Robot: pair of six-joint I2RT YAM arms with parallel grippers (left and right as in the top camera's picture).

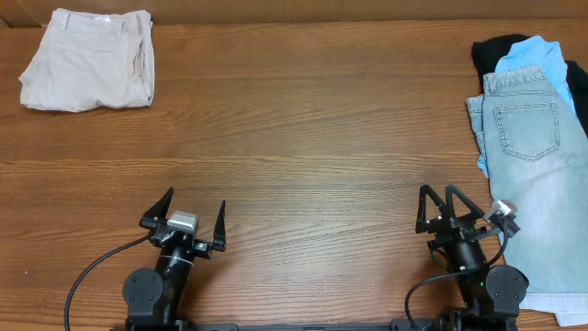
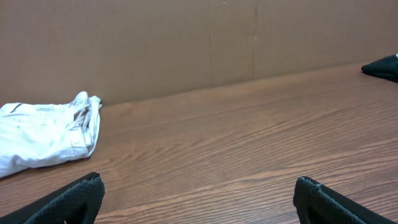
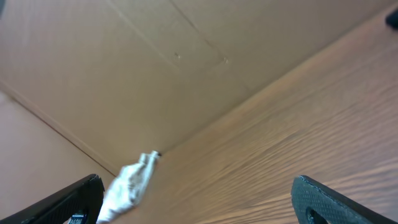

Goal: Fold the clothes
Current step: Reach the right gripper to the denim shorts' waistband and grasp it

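Shows beige shorts (image 1: 89,60) folded far left, denim shorts (image 1: 537,175), sky-blue shirt (image 1: 531,57) and black garment (image 1: 491,51) heaped unfolded at right, left pincer (image 1: 196,199) and right pincer (image 1: 438,193) apart, empty.

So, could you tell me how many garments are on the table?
4: beige shorts at the far left; denim shorts, a blue shirt and a black garment piled at the right edge. More may hide underneath.

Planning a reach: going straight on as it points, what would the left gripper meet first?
Nothing near: the left gripper faces bare table, free up to the brown back wall, probably. The beige shorts lie off to its left.
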